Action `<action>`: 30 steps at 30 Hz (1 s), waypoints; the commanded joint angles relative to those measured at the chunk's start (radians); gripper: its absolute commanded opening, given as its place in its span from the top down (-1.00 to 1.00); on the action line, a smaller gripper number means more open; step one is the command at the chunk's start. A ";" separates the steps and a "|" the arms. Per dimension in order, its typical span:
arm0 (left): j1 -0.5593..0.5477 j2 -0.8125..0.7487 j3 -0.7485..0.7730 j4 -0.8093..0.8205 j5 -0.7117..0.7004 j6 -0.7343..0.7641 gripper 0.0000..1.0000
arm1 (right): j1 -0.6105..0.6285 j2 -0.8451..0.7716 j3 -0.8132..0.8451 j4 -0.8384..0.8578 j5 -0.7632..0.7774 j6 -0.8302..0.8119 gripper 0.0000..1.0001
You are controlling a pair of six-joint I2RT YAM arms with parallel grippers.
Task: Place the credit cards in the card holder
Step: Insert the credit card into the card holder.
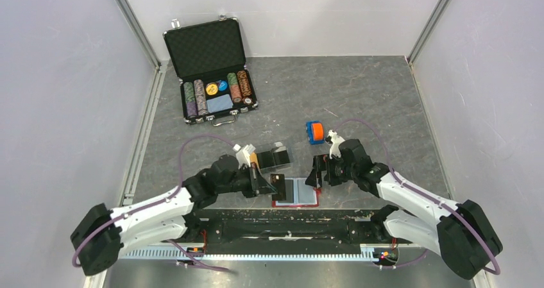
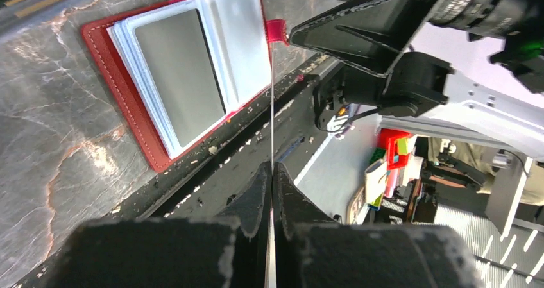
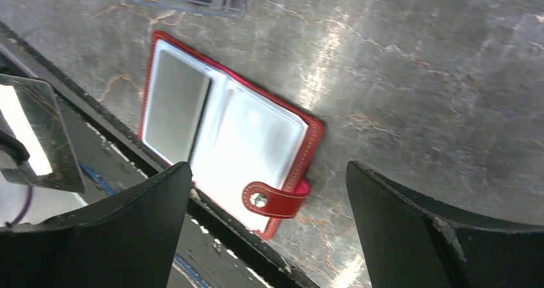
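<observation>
Left gripper (image 2: pixel 272 172) pinches a credit card (image 2: pixel 272 102), probably; seen edge-on. Light, stiff, slick: hold flat faces near one end. Right gripper (image 3: pixel 268 172) gapes wide, empty.

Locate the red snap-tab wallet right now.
In the top view, the red snap-tab wallet lies open at the middle of the table's near edge, just nearer and slightly right of the clear card holder.

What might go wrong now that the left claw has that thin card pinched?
The left claw grips the card by one edge only, so it may twist or slip out. The open right claw hangs close by, near the red wallet; the two might bump. The slots of the card holder look narrow, so the card could catch on a wall.
</observation>
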 commanded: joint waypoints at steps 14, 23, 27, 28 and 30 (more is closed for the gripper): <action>-0.226 0.430 0.045 0.365 -0.241 -0.099 0.96 | -0.004 -0.026 -0.067 -0.075 0.151 -0.055 -0.39; -0.225 0.424 0.032 0.399 -0.292 -0.113 0.96 | -0.003 -0.001 -0.091 -0.033 0.111 -0.039 0.41; -0.212 0.434 0.050 0.365 -0.297 -0.103 0.95 | -0.003 0.000 -0.092 -0.030 0.108 -0.039 0.64; -0.208 0.442 0.052 0.367 -0.292 -0.100 0.96 | -0.003 0.000 -0.094 -0.028 0.109 -0.040 0.68; -0.202 0.458 0.055 0.377 -0.286 -0.101 0.95 | -0.004 0.002 -0.099 -0.025 0.107 -0.041 0.72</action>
